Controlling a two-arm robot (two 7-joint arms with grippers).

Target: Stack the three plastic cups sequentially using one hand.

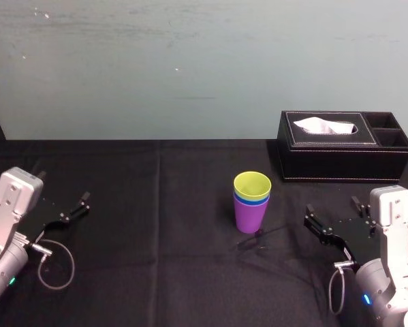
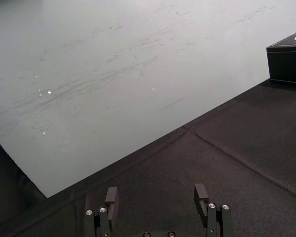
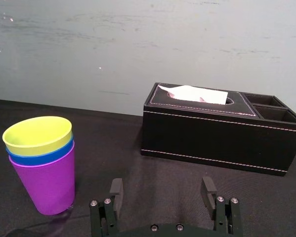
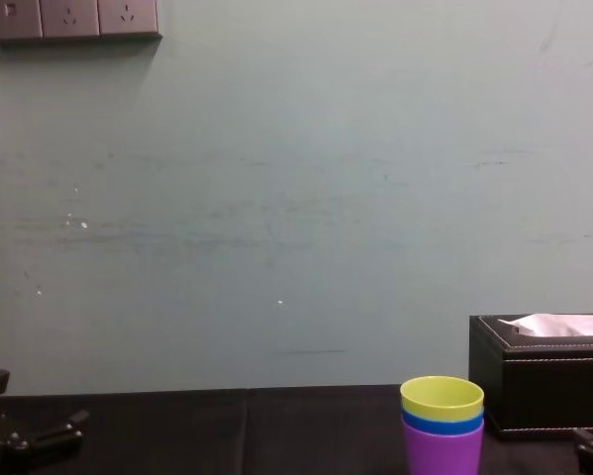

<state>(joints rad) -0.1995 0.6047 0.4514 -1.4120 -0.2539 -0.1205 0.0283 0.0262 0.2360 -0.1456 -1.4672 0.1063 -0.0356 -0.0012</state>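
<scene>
Standing nested, the three plastic cups (image 1: pixel 252 201) rest near the spread right hand (image 1: pixel 332 204).

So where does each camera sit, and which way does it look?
Head: up high, looking down on table, cups, tissue box, left claw, right claw.
Chest: low, looking across at the wall; cups side-on, left claw lower left.
Left wrist: on left arm, past its open claw toward wall.
Right wrist: on right arm, past its open claw at cups, tissue box.
Shared: head, chest, right wrist all see the cups.
</scene>
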